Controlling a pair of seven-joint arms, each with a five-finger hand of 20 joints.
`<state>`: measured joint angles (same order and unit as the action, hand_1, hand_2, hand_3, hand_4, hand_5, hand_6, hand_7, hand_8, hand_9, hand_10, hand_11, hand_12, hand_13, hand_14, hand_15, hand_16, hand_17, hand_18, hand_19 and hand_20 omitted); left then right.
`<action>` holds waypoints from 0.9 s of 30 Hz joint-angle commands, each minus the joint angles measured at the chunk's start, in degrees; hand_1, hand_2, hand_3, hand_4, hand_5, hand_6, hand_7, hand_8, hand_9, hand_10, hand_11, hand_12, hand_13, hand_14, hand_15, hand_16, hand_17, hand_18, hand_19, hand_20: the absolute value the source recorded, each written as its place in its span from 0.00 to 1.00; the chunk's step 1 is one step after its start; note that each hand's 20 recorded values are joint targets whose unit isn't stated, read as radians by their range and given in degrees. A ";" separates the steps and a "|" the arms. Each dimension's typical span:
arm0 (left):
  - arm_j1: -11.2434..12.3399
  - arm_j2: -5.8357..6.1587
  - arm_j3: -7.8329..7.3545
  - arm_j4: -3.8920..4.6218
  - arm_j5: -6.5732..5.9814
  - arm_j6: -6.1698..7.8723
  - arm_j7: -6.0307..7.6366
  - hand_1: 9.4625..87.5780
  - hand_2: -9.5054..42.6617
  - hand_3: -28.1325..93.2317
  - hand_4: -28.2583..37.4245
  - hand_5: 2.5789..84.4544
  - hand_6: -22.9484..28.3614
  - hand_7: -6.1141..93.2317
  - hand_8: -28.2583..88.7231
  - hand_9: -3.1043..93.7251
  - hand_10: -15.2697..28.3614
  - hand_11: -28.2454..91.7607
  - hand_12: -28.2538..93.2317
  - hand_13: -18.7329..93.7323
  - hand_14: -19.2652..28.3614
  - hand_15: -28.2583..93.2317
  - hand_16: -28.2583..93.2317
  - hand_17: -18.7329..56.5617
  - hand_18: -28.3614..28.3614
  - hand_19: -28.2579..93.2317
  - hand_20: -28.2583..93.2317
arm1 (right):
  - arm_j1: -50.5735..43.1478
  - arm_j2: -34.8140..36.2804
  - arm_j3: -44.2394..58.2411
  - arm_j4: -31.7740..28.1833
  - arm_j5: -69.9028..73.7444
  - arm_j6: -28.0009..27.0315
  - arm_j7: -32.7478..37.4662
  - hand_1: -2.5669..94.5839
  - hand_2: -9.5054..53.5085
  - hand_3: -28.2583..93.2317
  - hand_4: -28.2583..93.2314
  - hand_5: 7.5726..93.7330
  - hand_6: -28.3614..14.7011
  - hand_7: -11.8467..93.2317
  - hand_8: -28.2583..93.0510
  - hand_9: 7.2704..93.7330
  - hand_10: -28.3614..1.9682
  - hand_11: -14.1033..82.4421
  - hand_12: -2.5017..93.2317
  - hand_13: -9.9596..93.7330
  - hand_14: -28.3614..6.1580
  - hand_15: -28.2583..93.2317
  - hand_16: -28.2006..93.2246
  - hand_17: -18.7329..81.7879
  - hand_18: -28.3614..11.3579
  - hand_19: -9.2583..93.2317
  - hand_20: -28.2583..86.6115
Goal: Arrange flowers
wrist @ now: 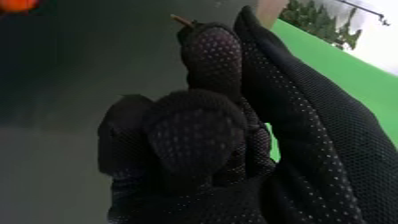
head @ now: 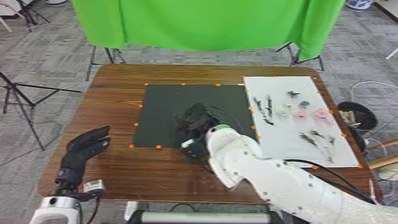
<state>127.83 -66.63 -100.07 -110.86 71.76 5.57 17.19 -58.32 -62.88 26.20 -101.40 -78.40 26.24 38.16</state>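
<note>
In the head view my right hand is over the middle of the dark mat, with thin dark twig-like strands beside its fingers. The right wrist view shows that right hand with fingers curled and the brown tip of a thin stem poking out at a fingertip; the rest of the stem is hidden. On the white sheet lie dark twigs, pink flowers, small bluish-grey blooms and green sprigs. My left hand is held open above the table left of the mat.
The brown table carries small orange markers around the mat and sheet. A dark bin stands past the right edge. A green cloth hangs beyond the far edge, and a black tripod is at the left.
</note>
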 commanded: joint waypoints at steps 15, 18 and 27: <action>1.73 -0.42 1.82 -0.56 -0.47 1.45 0.30 0.37 0.00 0.76 0.23 0.54 0.46 0.26 0.17 0.42 0.60 0.44 0.37 0.48 0.74 0.45 0.24 0.38 0.77 0.40 0.41 | 3.18 -4.73 -4.95 5.52 12.15 10.37 -0.35 0.67 0.00 0.71 0.35 0.67 0.50 0.63 0.35 0.99 0.44 0.36 0.38 1.00 0.65 0.63 0.36 0.95 0.58 0.85 0.52; 1.79 -0.51 2.01 -0.52 -0.37 1.35 0.16 0.37 0.00 0.76 0.23 0.54 0.46 0.26 0.17 0.42 0.59 0.44 0.37 0.48 0.74 0.45 0.24 0.37 0.77 0.40 0.41 | 3.02 -5.23 -4.68 5.78 14.70 11.70 -0.98 0.68 0.00 0.70 0.35 0.67 0.50 0.63 0.35 0.99 0.44 0.35 0.39 1.00 0.63 0.62 0.36 0.95 0.57 0.84 0.53; 1.71 -0.82 2.70 -0.68 -0.12 1.45 -0.16 0.36 0.00 0.75 0.23 0.54 0.46 0.25 0.18 0.42 0.60 0.44 0.37 0.48 0.74 0.45 0.24 0.37 0.77 0.40 0.40 | 2.95 -6.34 -4.48 5.91 19.20 13.10 -1.79 0.69 0.00 0.71 0.34 0.67 0.50 0.61 0.36 1.00 0.38 0.31 0.39 1.00 0.57 0.60 0.36 0.94 0.54 0.82 0.54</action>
<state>128.68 -66.66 -98.45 -111.51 71.62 6.79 17.80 -54.99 -68.13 22.13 -95.88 -60.23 38.79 36.35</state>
